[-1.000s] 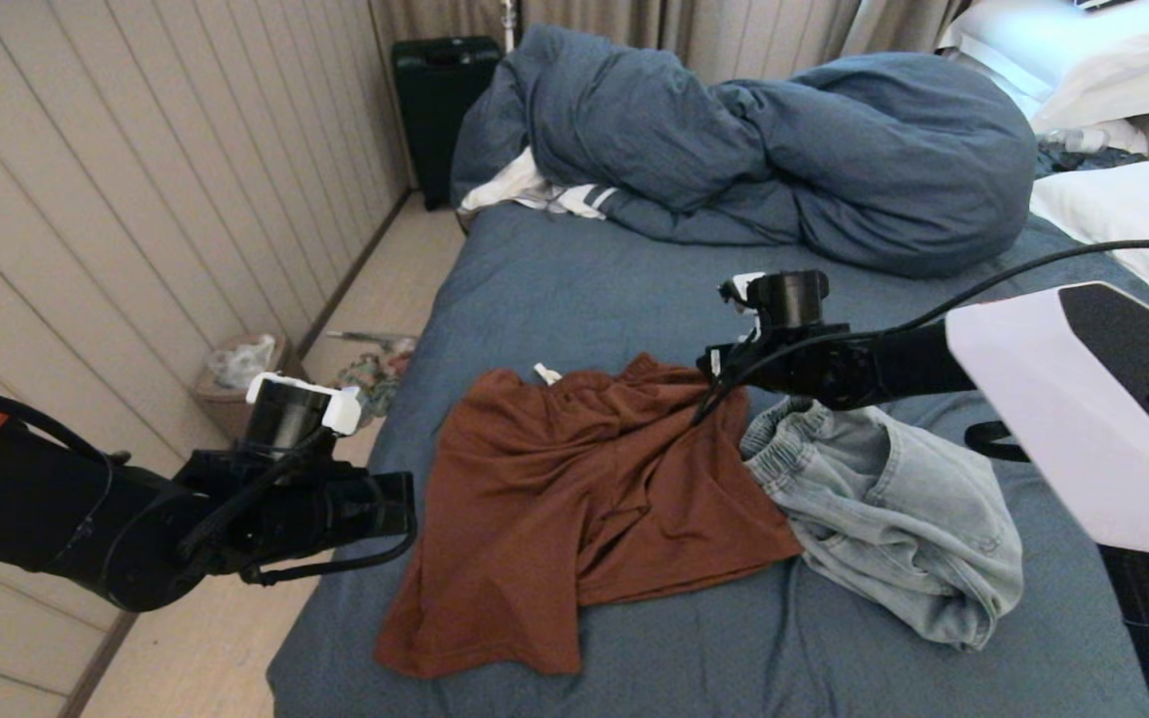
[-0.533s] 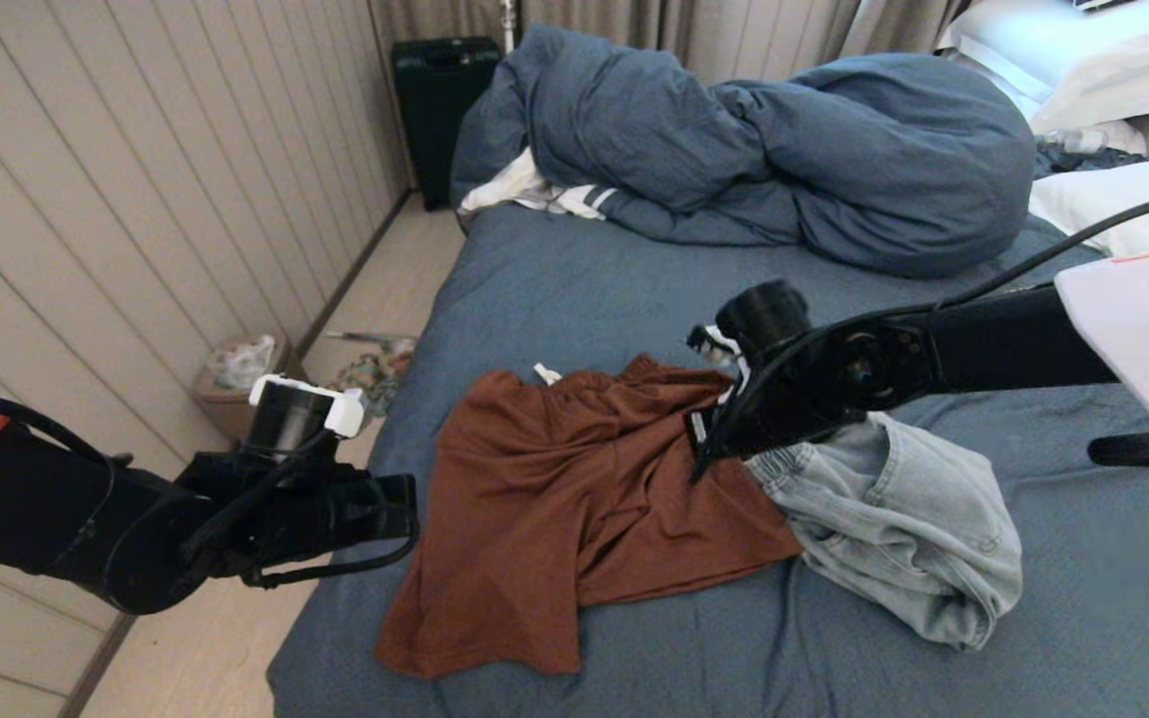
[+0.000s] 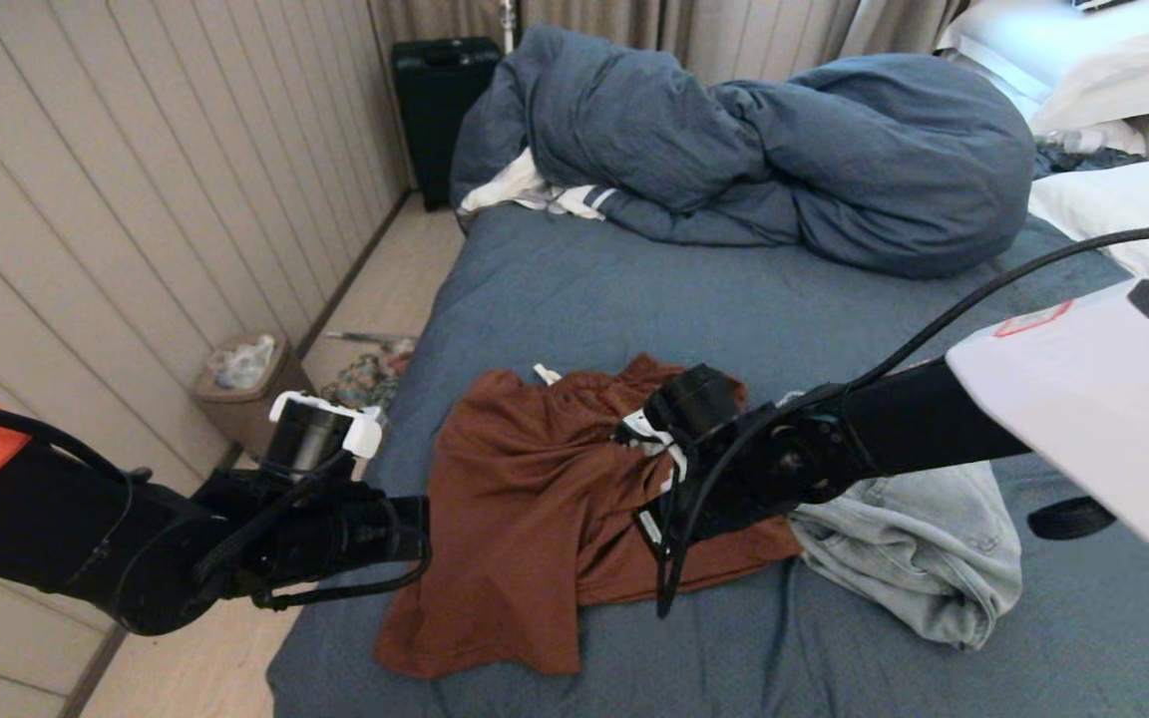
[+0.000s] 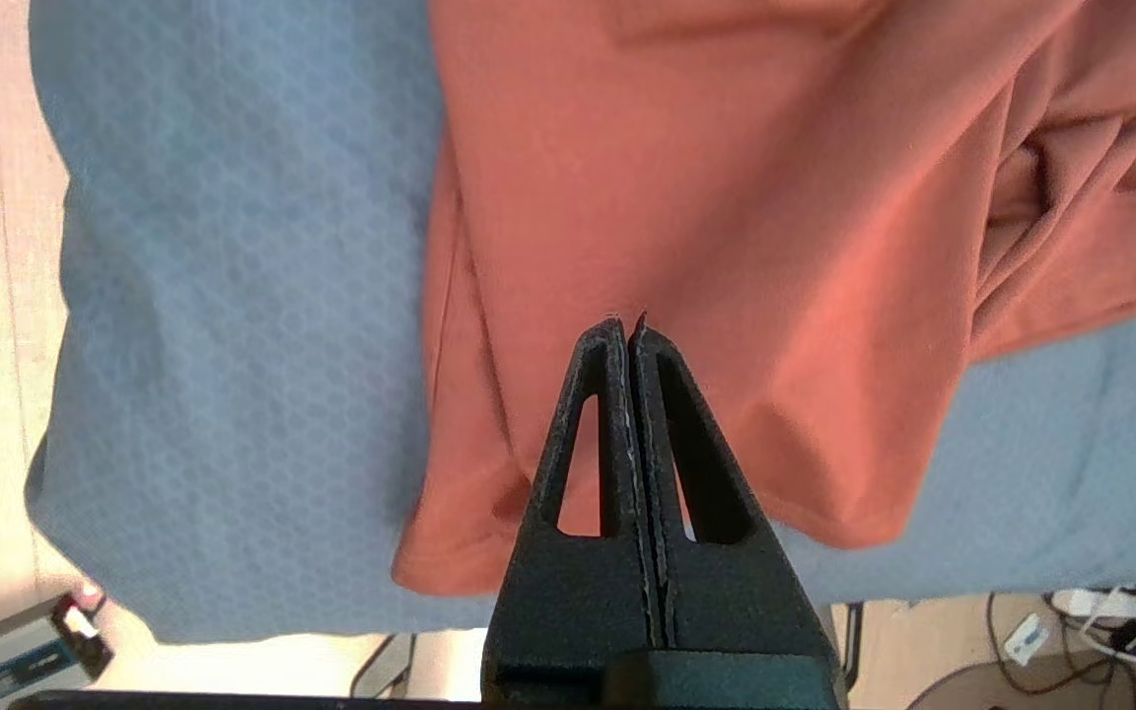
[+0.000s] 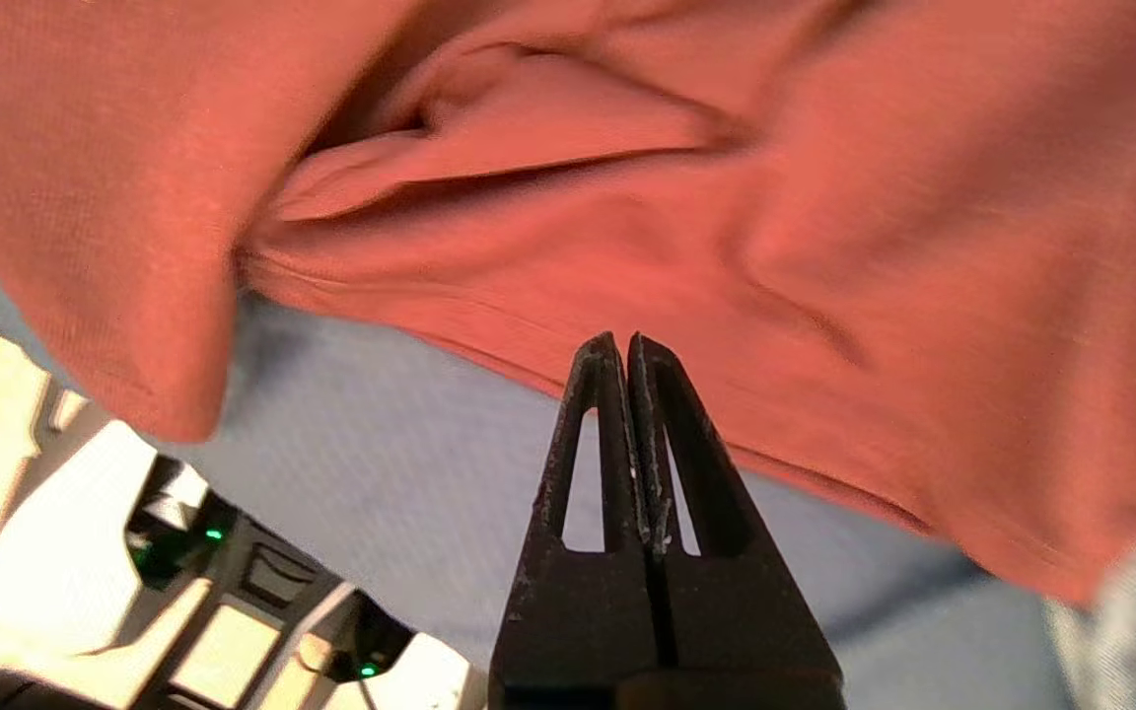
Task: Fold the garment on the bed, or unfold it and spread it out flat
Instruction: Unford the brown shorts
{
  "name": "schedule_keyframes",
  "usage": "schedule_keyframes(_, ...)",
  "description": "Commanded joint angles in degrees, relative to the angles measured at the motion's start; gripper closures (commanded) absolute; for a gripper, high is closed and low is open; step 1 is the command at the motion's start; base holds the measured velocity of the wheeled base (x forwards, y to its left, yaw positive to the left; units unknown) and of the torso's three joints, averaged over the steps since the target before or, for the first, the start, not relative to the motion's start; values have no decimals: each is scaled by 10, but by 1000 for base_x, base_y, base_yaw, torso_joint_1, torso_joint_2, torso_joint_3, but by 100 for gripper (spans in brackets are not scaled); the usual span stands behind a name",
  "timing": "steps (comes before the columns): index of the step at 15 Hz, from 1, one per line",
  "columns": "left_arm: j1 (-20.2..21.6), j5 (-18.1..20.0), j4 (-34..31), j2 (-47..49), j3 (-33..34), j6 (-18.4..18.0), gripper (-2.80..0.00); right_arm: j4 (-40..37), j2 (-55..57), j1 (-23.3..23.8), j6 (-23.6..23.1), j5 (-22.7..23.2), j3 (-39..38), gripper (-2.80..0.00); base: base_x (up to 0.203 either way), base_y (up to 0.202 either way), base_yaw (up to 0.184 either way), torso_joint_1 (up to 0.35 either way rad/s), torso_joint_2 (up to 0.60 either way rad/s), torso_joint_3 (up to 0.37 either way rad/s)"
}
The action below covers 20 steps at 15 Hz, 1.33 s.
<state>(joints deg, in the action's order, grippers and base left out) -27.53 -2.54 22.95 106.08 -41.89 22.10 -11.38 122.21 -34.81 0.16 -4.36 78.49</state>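
Observation:
A crumpled rust-brown garment (image 3: 555, 519) lies on the bed's slate-blue sheet (image 3: 634, 289), near the front edge. My right arm (image 3: 784, 459) reaches across it from the right. In the right wrist view the right gripper (image 5: 624, 340) is shut and empty, hovering over the garment's (image 5: 824, 247) near hem. My left arm (image 3: 315, 519) hangs beside the bed's left edge. Its gripper (image 4: 626, 320) is also shut on nothing, poised above the garment's (image 4: 726, 197) lower left corner.
A light denim garment (image 3: 919, 558) lies against the brown one's right side. A bunched blue duvet (image 3: 784, 150) and white pillows (image 3: 1123, 209) fill the far end. On the floor to the left stand a bin (image 3: 240, 384) and a black suitcase (image 3: 440, 100).
My right arm has swung down and to the left, from the garment's far right waistband to over its middle. The left arm has barely moved.

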Motion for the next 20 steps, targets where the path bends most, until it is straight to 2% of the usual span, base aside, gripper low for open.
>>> schedule_keyframes(1, -7, -1, 2, 1, 6, 1, 0, 2, 50, -21, -2, -12, 7, 0, 0, 0, 0, 0, 0, 0)
schedule_keyframes(5, -15, -1, 2, -2, 10, 1, 0, 5, 85, -30, -7, -29, 22, 0, 0, 0, 0, 0, 0, 0)
schedule_keyframes(6, -18, -1, 2, -6, 13, 1, 0, 10, 90, -30, -8, -39, 23, -280, 0, 0, 0, 0, 0, 0)
schedule_keyframes(13, -26, -2, 2, -11, 21, 1, 0, 16, 107, -23, -17, -50, 24, -280, 0, 0, 0, 0, 0, 0)
schedule_keyframes(17, -26, -2, 2, -8, 20, 1, 0, 16, 137, -19, -19, -58, 51, -280, 0, 0, 0, 0, 0, 0)
schedule_keyframes(20, -26, -2, 2, -11, 20, 1, 0, 22, 155, -19, -19, -84, 65, -280, 0, 0, 0, 0, 0, 0)
